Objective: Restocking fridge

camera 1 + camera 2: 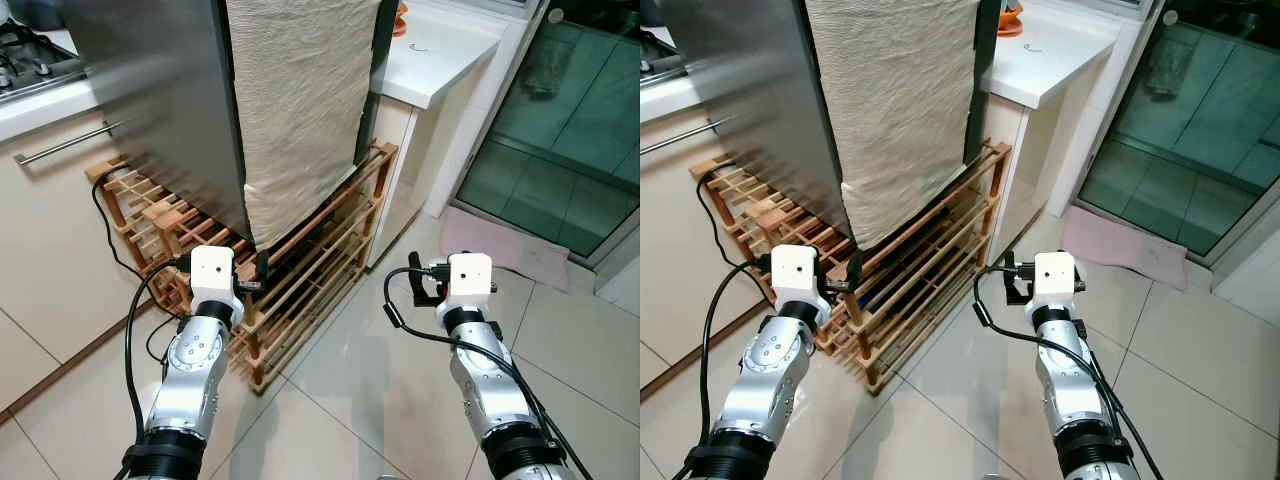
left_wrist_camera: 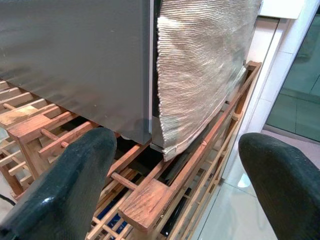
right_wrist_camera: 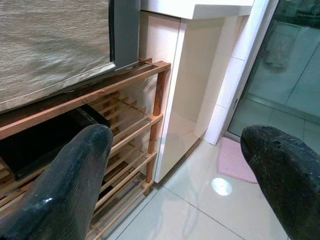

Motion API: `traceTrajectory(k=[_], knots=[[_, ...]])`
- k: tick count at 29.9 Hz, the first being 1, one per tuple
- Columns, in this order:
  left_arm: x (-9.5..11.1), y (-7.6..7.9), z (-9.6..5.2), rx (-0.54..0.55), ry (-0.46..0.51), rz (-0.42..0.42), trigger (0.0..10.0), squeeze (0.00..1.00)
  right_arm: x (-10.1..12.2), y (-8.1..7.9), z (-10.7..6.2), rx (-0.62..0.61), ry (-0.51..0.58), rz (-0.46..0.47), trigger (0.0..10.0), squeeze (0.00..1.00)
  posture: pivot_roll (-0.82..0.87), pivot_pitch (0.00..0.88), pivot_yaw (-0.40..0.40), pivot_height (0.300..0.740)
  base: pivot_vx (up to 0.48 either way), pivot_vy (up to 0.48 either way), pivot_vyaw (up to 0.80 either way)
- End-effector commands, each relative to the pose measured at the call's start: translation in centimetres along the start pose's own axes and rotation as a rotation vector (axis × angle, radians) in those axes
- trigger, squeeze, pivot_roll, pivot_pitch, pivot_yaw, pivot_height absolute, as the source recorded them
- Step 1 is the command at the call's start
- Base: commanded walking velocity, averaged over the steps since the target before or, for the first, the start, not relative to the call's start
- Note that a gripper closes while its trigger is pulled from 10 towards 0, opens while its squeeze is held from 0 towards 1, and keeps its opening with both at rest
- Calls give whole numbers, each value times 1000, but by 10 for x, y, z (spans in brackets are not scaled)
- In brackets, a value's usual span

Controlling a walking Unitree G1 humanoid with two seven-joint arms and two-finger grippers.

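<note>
Steel fridge (image 1: 160, 110) at 12 o'clock on wooden rack (image 1: 300, 290), cloth (image 1: 300, 110) draped over front. Left gripper (image 1: 262, 266), right gripper (image 1: 415, 280) wide open, empty. Step closer, square up before reaching for door.

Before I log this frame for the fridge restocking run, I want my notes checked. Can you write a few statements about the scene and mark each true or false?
1. The fridge stands on a wooden slatted rack. True.
2. A cream cloth hangs down the fridge's front. True.
3. The left gripper is shut on a bottle. False: its fingers are apart and hold nothing, with the rack ahead of them.
4. The right gripper is open. True.
5. A blue mat lies by the glass door. False: the mat there is pink.
6. The white counter is left of the fridge. False: it is on the robot's right of it.
</note>
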State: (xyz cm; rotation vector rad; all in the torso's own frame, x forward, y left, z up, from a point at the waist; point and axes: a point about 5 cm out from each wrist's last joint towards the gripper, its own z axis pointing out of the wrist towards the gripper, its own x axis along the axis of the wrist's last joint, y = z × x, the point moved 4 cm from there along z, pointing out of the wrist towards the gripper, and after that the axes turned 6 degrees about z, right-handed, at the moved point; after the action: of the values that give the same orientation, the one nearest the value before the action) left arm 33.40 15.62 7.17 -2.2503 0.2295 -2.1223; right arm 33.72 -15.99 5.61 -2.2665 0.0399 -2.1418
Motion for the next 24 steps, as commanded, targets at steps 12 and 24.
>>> traceTrajectory(k=[12, 24], knots=[[6, 8, 16, -53, -2, -16, 10000, 0, -6, -1, 9, -10, -41, 56, 10000, 0, -3, 0, -61, 740, 0, 0, 0], [4, 12, 17, -54, 1, -15, 10000, 0, -9, -3, 15, -5, -61, 56, 10000, 0, 7, 0, -72, 740, 0, 0, 0]])
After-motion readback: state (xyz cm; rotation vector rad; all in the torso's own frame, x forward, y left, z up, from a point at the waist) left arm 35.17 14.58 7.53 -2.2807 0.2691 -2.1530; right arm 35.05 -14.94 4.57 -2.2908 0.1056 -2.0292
